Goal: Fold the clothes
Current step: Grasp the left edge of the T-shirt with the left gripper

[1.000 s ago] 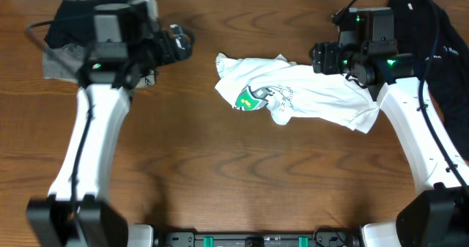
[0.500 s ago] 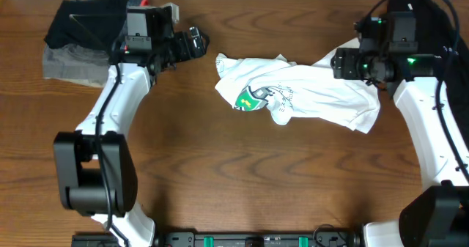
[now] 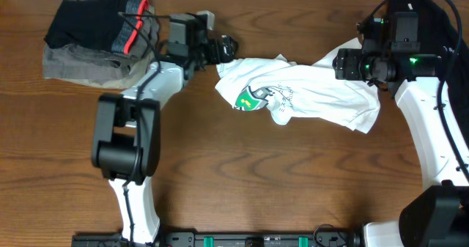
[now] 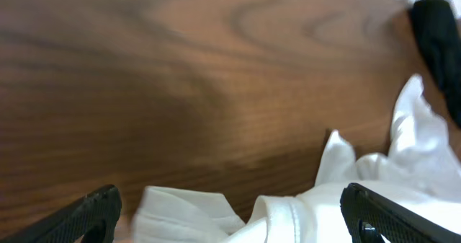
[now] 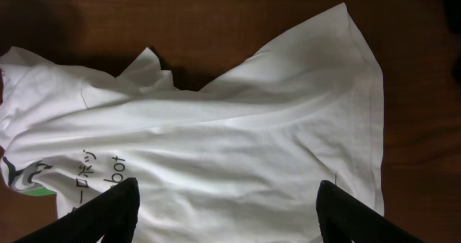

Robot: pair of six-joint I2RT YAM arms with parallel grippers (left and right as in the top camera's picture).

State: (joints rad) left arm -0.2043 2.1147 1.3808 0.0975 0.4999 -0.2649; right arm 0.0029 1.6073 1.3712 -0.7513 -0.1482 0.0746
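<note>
From above, the white T-shirt (image 3: pixel 308 94) lay crumpled on the far half of the brown bench (image 3: pixel 220 174), right of centre, its green logo (image 3: pixel 247 97) facing up near its left end. The left hand (image 3: pixel 229 48) hung at the shirt's far left corner with its jaws spread and nothing in them. The right hand (image 3: pixel 343 64) sat over the shirt's far right part, where the cloth lay flat well below it. A pile of dark and grey garments (image 3: pixel 91 40) lay in the far left corner, and another dark garment (image 3: pixel 440 23) lay at the far right edge. In the left wrist view, the left hand's two black fingers (image 4: pixel 97 210) stood wide apart, with the rumpled white edge of the shirt (image 4: pixel 338 178) low between them and bare wood beyond. In the right wrist view, the right hand (image 5: pixel 227 200) was open too, its fingers (image 5: pixel 108 214) set apart above the spread white cloth (image 5: pixel 238 135). The small dark lettering (image 5: pixel 97 174) and a bit of the green logo (image 5: pixel 29 182) showed at lower left. Those fingers did not touch the cloth.
</note>
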